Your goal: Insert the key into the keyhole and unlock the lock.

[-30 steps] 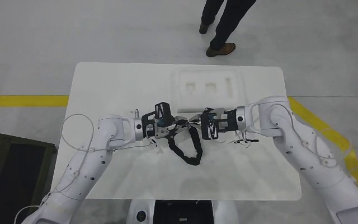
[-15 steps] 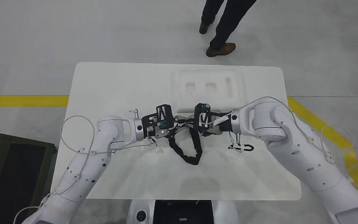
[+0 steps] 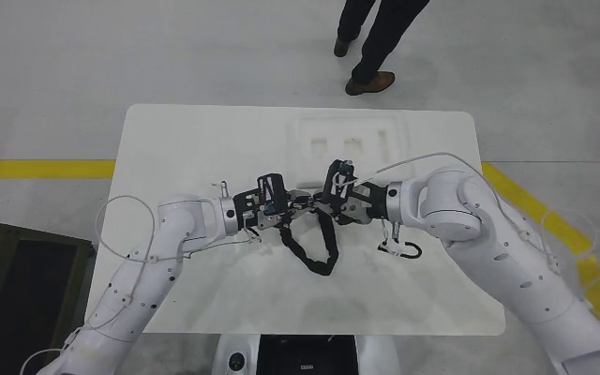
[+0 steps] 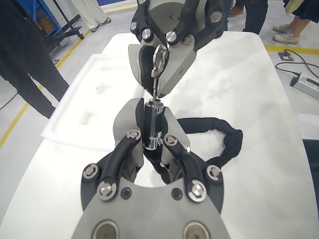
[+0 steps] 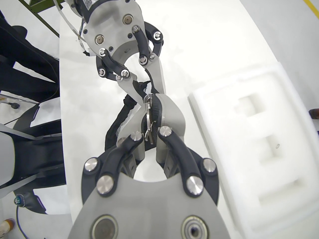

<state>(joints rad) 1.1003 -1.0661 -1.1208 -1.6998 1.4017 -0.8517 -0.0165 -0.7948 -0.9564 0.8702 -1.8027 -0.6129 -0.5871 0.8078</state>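
The lock is a chain in a black fabric sleeve [image 3: 314, 255] with a chrome and black cylinder [image 4: 152, 123]. My left gripper [image 4: 151, 106] is shut on that cylinder above the middle of the table. My right gripper [image 4: 155, 91] faces it, shut on a silver key [image 4: 158, 62]. The key's blade points at the cylinder's chrome end and its tip meets it; how deep it sits I cannot tell. In the right wrist view the key [image 5: 149, 123] lies between my right gripper's pads [image 5: 152, 105], with the left gripper [image 5: 149, 96] just beyond. The chain loop hangs down onto the table [image 3: 187, 141].
A white foam tray [image 3: 352, 145] with several recesses lies at the back of the table, just behind the grippers. A small black hooked fitting sticks out from my right wrist. People stand around the table.
My right gripper has moved left toward the left gripper and rolled its wrist, bringing the key's tip up to the lock cylinder. The left gripper has held nearly still.
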